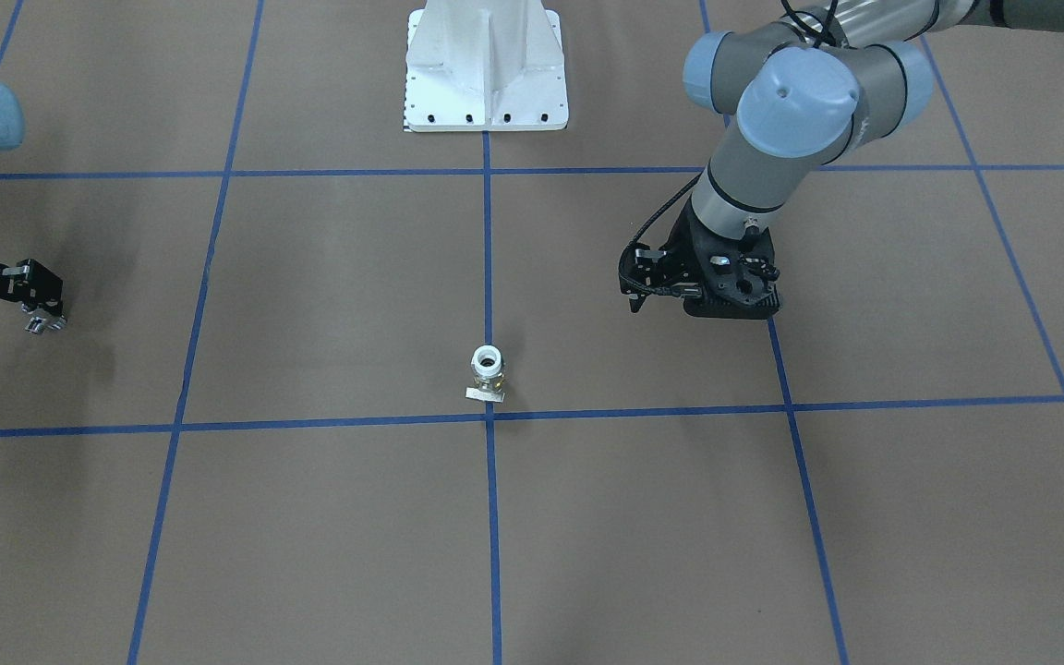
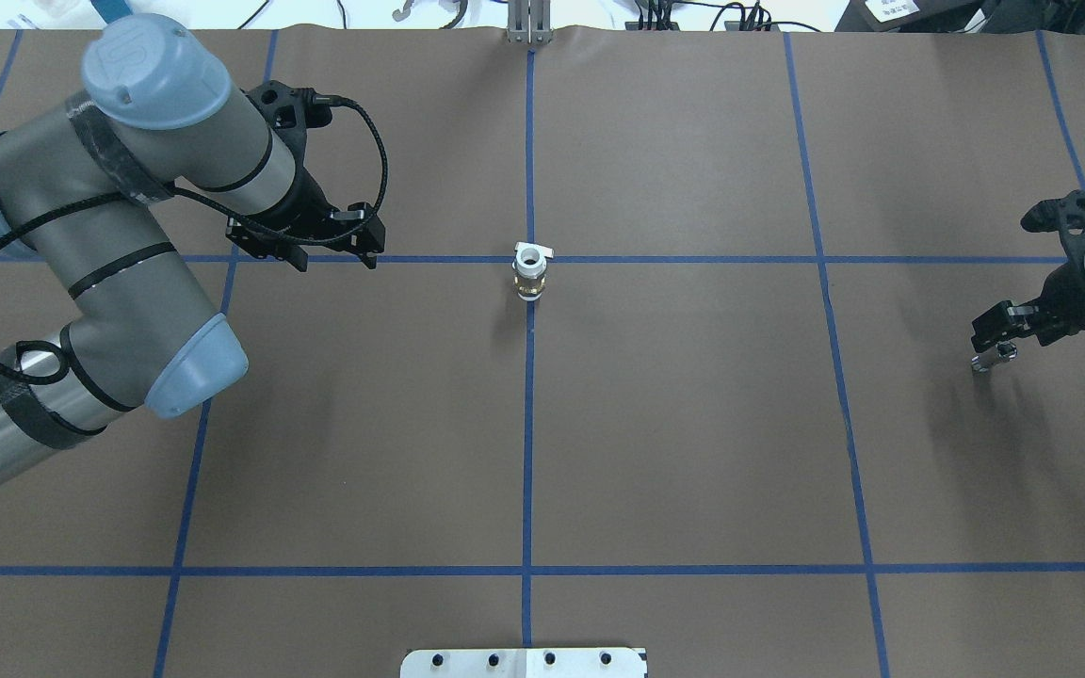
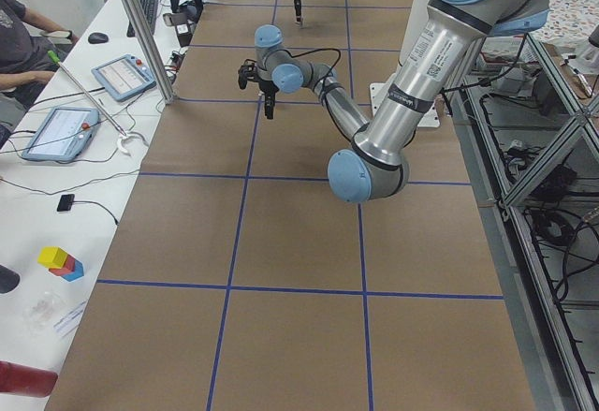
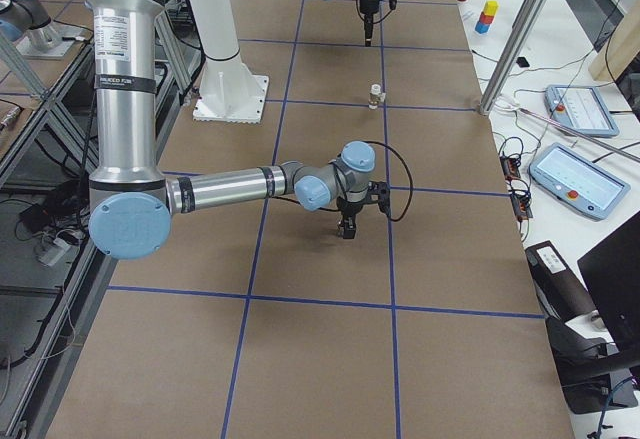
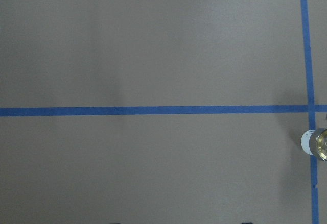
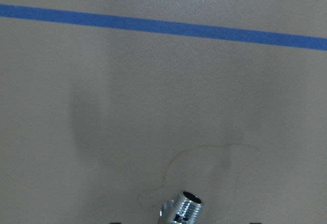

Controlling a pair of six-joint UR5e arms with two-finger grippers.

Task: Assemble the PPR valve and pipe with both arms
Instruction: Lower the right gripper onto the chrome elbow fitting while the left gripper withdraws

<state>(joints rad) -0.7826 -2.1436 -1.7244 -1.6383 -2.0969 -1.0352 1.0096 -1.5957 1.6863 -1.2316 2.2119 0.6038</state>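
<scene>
At the centre of the brown paper-covered table [image 2: 674, 424], where two blue tape lines [image 2: 529, 405] cross, the PPR valve [image 2: 531, 271] stands upright on one end, its round white mouth facing up, its brass-coloured middle below, and its flat pale tab handle lying on the side away from the robot. It stands free, touched by neither arm. The left gripper [image 2: 331, 247] hangs above the table well to the valve's left, over the same cross line, pointing down; nothing shows between its fingers, and the jaws stand wide open. Its wrist camera looks down on bare paper and tape, with only the valve's edge [image 5: 317, 143] at the right border. The right gripper [image 2: 993, 355] hovers far off toward the table's right end, well apart from the valve, and is still wide open over the pipe [image 2: 1002, 354], a small chrome fitting just below its fingertips. In the right wrist view the pipe's [image 6: 183, 208] threaded end projects from the bottom border over plain paper, with a tape line crossing farther out. The white robot base plate [image 1: 486, 65] sits on the centre line at the robot's side of the table.
</scene>
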